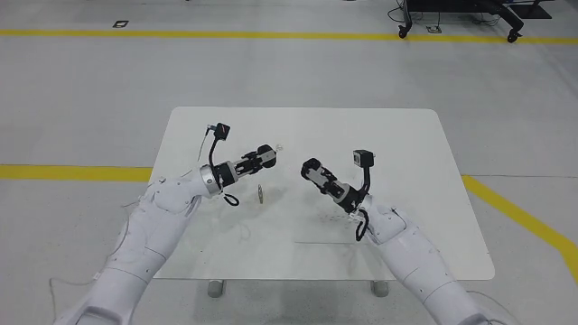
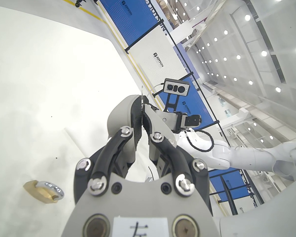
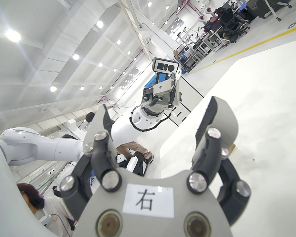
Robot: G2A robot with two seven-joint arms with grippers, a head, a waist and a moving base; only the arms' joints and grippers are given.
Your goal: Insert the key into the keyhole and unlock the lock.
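Pale grey floor striped with yellow lines surrounds a white desk (image 1: pixel 397 144), and both arms hang over the half of it nearer the robot. The left tool (image 2: pixel 142 110) is pinched tight on the key (image 2: pixel 142 94). Its two ribbed pads meet on the flat metal, and the key's round head, seen edge-on, sticks out past the fingertips. The right tool (image 1: pixel 309 165) faces it tip to tip, near but apart. Its jaws are spread wide with nothing between them, and in the right wrist view its two pads stand well apart across an open gap.

The lock (image 2: pixel 42 191), a brass padlock with a silver shackle, stands upright on the desk. Relative to the left tool it sits below and behind the fingertips, back toward that arm's wrist and off to one side of the palm. It touches neither the tool nor the key. Seen from above, it lies just beside the left forearm, between the two arms, closer to the left tool than to the right one. The key's head points away from the lock, toward the right tool. Whether the shackle is latched cannot be told
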